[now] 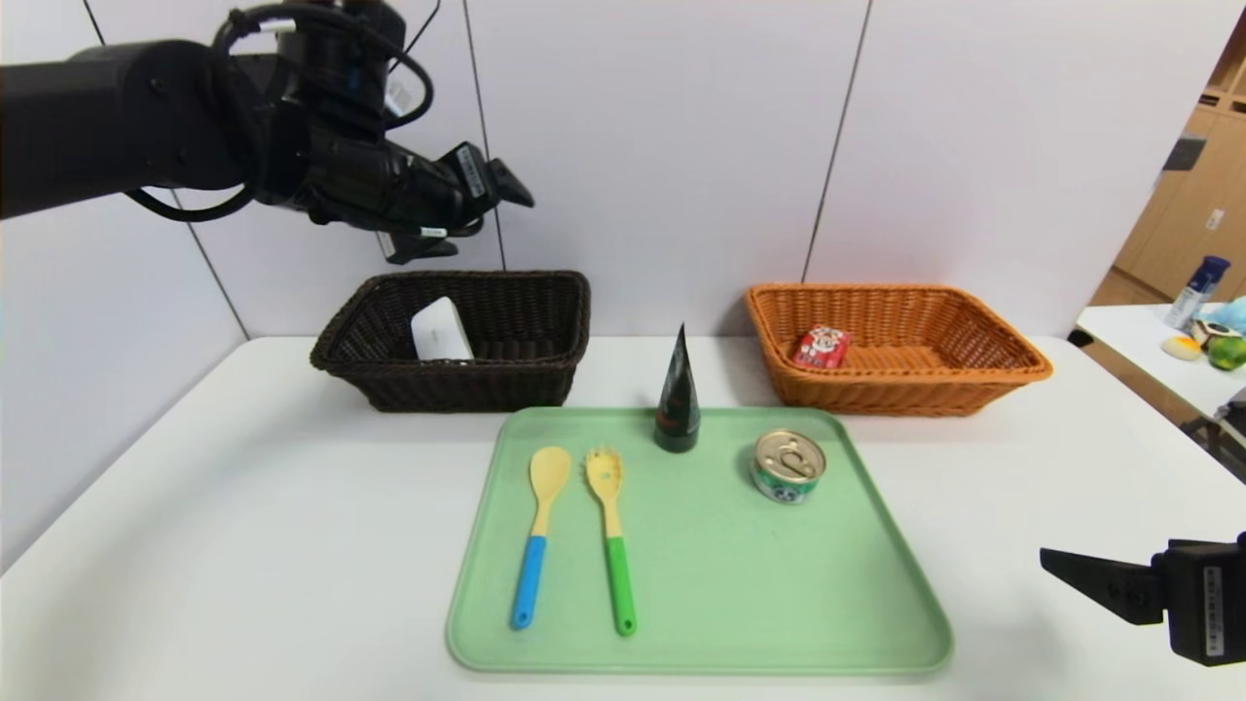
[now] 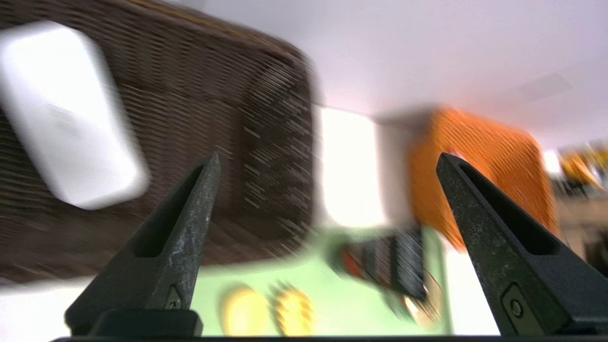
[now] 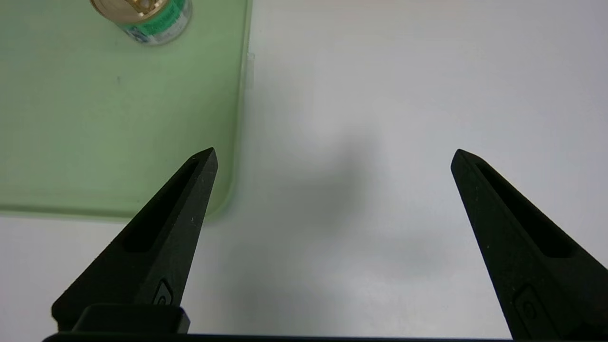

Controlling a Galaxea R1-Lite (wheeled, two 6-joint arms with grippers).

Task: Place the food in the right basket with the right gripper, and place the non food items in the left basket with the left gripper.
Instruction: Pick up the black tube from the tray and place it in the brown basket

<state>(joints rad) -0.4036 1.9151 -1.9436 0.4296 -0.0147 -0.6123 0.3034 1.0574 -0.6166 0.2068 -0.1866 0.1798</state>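
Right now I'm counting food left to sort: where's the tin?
In the head view, the tin stands upright on the green tray, right of the cone tube and just before the orange basket.

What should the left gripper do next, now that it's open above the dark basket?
Probably swing the left gripper down toward the black cone tube standing at the tray's back edge. It hangs open and empty above the dark brown basket, where the white case already lies. The tube looks like the nearest non-food item left. The right gripper waits open beside the tray.
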